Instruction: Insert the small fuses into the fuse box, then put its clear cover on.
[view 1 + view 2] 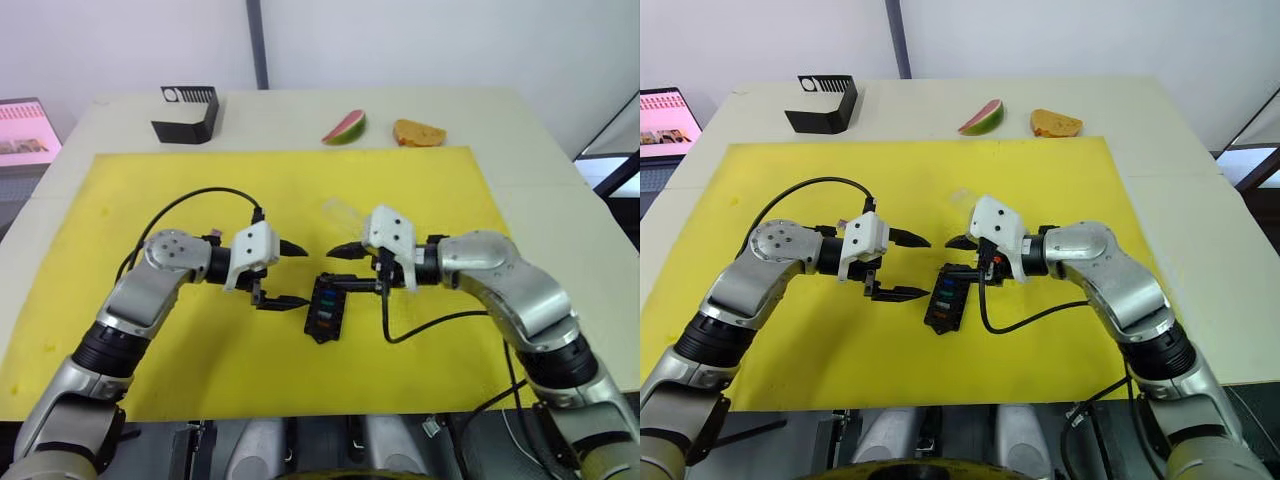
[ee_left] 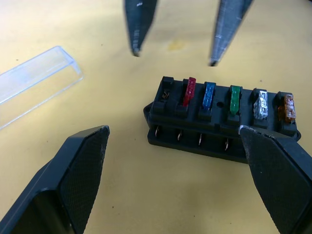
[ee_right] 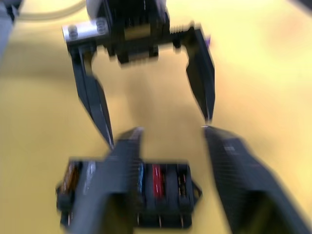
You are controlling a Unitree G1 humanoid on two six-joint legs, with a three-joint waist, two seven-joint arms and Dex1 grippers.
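The black fuse box [image 1: 325, 308] lies on the yellow mat [image 1: 150, 200] between my two grippers. In the left wrist view the fuse box [image 2: 219, 122] carries a row of small fuses: red [image 2: 189, 91], blue [image 2: 209, 94], green [image 2: 235, 99], grey [image 2: 262, 104] and amber [image 2: 289, 107]; the end slot beside the red one looks dark. The clear cover [image 1: 345, 212] lies flat on the mat just behind the box. My left gripper [image 1: 298, 275] is open just left of the box. My right gripper [image 1: 340, 268] is open over the box's far end. Neither holds anything.
A larger black angular box with a white vent [image 1: 187, 113] stands at the back left of the table. A watermelon slice [image 1: 345, 127] and a piece of bread [image 1: 418, 132] lie at the back. A screen [image 1: 25, 130] sits off the table's left edge.
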